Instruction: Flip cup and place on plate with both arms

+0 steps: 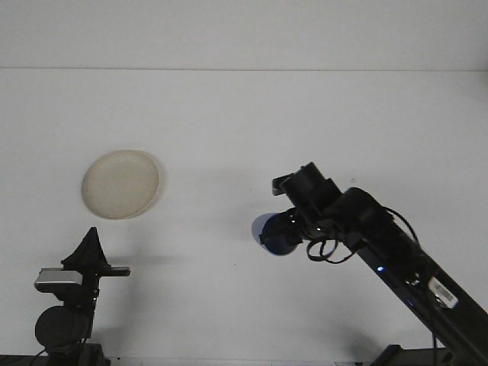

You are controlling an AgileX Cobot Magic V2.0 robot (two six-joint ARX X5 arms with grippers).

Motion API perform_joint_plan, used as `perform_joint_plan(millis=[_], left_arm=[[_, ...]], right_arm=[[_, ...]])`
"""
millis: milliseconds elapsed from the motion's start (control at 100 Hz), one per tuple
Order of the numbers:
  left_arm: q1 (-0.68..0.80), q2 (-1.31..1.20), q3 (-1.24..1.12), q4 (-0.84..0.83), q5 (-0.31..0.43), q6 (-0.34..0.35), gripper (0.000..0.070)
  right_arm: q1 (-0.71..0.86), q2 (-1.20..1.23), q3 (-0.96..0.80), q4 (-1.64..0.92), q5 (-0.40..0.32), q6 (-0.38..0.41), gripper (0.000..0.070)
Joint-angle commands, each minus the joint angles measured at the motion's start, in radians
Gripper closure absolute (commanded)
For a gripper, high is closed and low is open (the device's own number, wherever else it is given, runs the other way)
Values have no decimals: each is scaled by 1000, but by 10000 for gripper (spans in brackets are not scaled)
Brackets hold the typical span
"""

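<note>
No readable text, label, brand, number or sign anywhere in the front view

Lab test bench: white table [244, 122], plain white wall behind, two black robot arms, nothing domestic but a plate and a cup.

1. A single front view looks forward and down from above the robot's base.
2. It stands well back, taking in the white desk [252, 114] up to its far edge.
3. Both arms enter from the bottom corners of the frame.
</note>
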Motion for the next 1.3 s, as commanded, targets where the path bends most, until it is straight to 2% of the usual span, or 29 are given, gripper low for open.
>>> perform_joint_plan(millis=[0, 200, 680, 1290], left_arm=[[0, -1, -20, 14, 1, 2, 689], [0, -1, -20, 14, 1, 2, 689], [0, -1, -20, 15, 1, 2, 689], [0, -1, -20, 15, 1, 2, 689]], right_arm=[[26, 65, 37, -20, 0, -20, 697], [68, 196, 52, -63, -34, -69, 697], [79, 335, 52, -88, -30, -149, 697], [77, 391, 51, -59, -53, -171, 694]])
